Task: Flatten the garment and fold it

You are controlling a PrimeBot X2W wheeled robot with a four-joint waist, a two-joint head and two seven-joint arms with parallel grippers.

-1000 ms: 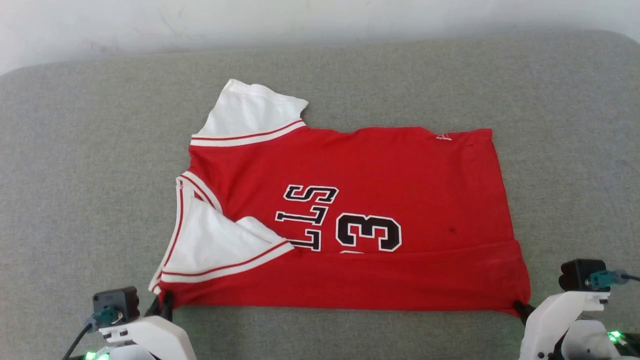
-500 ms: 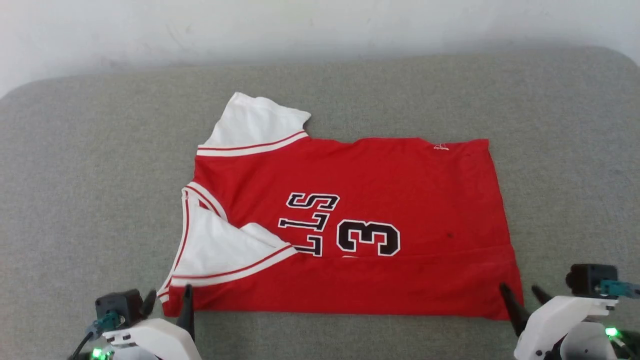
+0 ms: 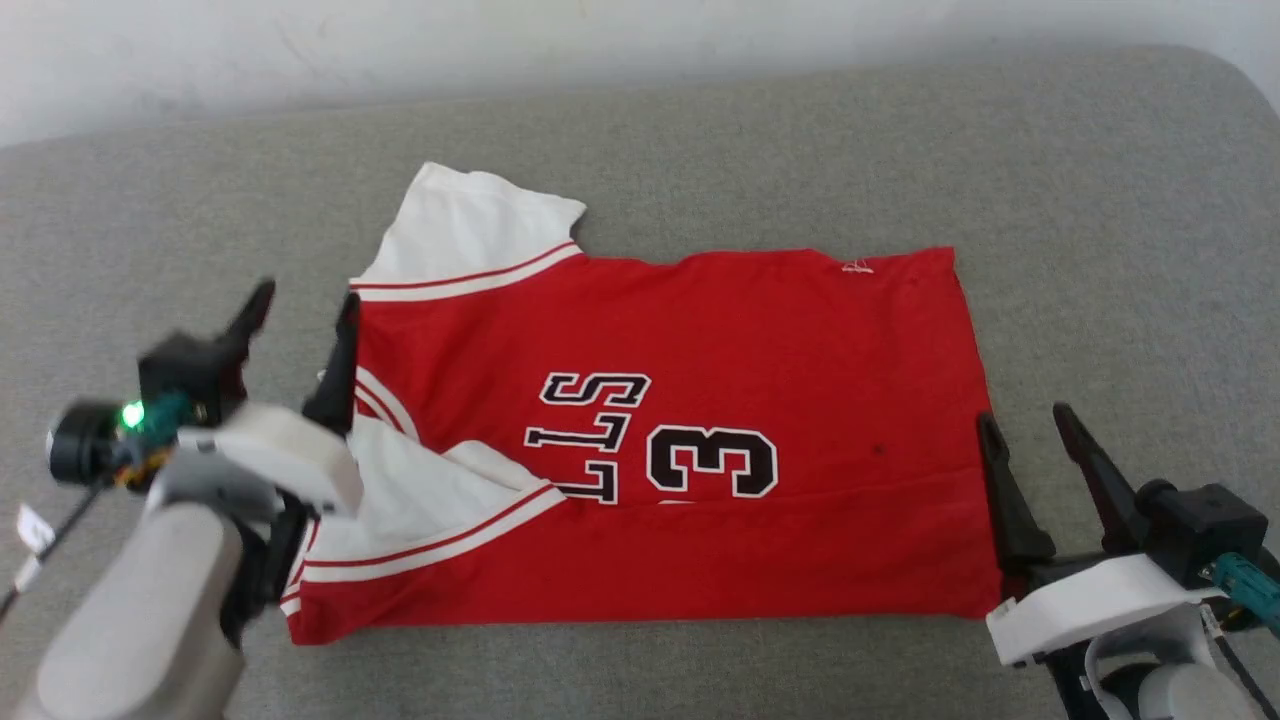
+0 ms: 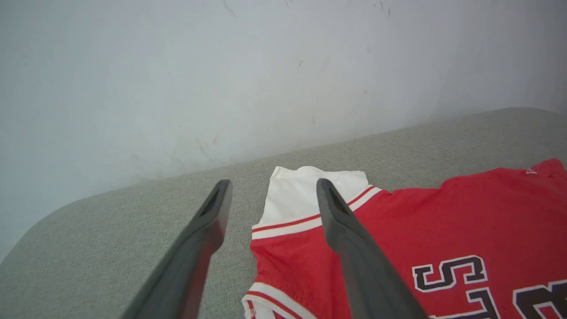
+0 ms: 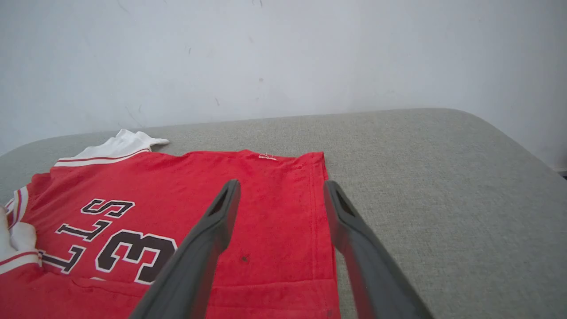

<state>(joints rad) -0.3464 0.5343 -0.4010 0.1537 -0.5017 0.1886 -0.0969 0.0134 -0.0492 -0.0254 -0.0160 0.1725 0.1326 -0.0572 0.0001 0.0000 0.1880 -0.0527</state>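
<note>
The garment (image 3: 700, 330) lies on the middle of the padded surface (image 3: 700, 150), with the wall (image 3: 600, 40) behind it at 12 o'clock, the left gripper (image 3: 306, 296) astride its edge at 9 o'clock and the right gripper (image 3: 1023, 415) astride its opposite edge at 3 o'clock

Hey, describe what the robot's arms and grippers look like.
The left gripper and right gripper each have two long, dark, tapering fingers on a white wrist shell. Beside each sits a black block with a teal connector; the left one shows a green light. The left forearm is pale grey.
</note>
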